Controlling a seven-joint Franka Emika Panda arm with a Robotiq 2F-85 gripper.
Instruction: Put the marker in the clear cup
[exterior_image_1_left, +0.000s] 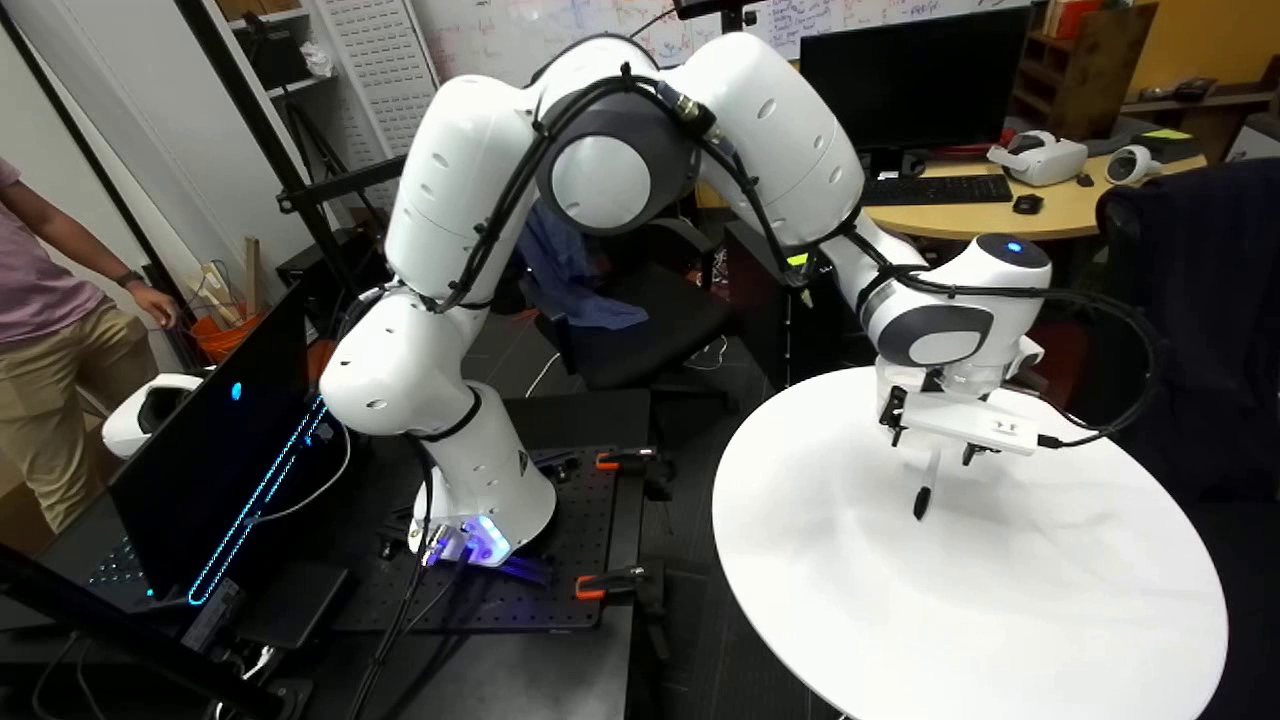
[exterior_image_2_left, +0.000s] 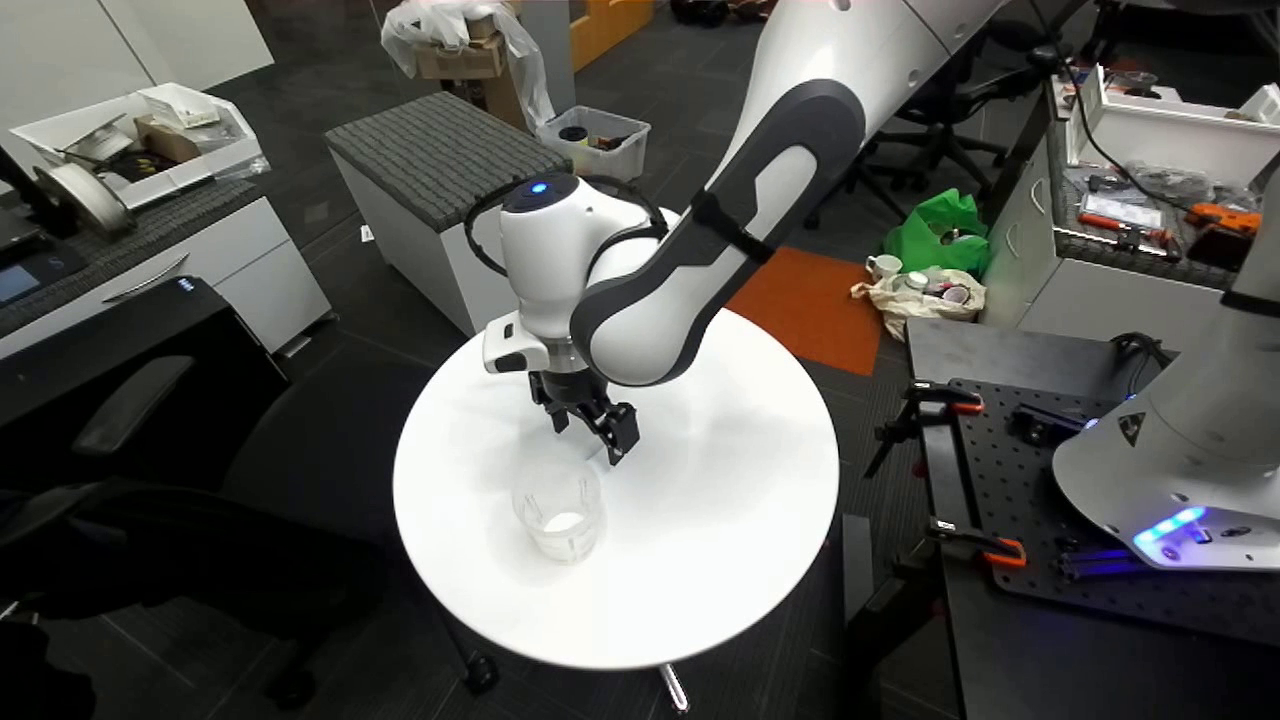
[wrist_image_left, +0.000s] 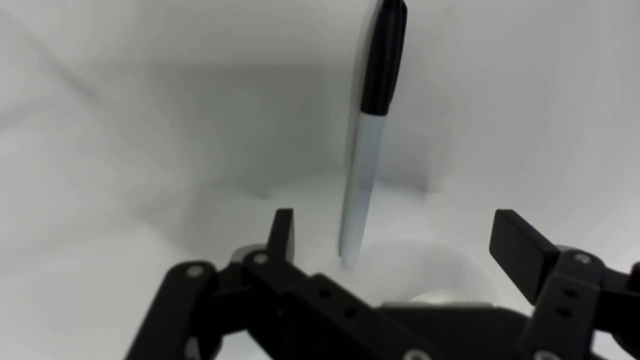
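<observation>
The marker, with a black cap and a light grey body, lies on the white round table. It shows in the wrist view and in an exterior view. My gripper is open and empty above the table. In the wrist view the marker's grey end reaches between the fingers, closer to the left finger, and touches neither. The clear cup stands upright on the table beside the gripper in an exterior view. In the wrist view a faint round shape between the jaws may be the cup or its shadow.
A black chair stands close to the table's edge. The robot's base sits on a dark bench with orange-tipped clamps. A desk with a monitor is behind the table. A grey-topped cabinet stands nearby.
</observation>
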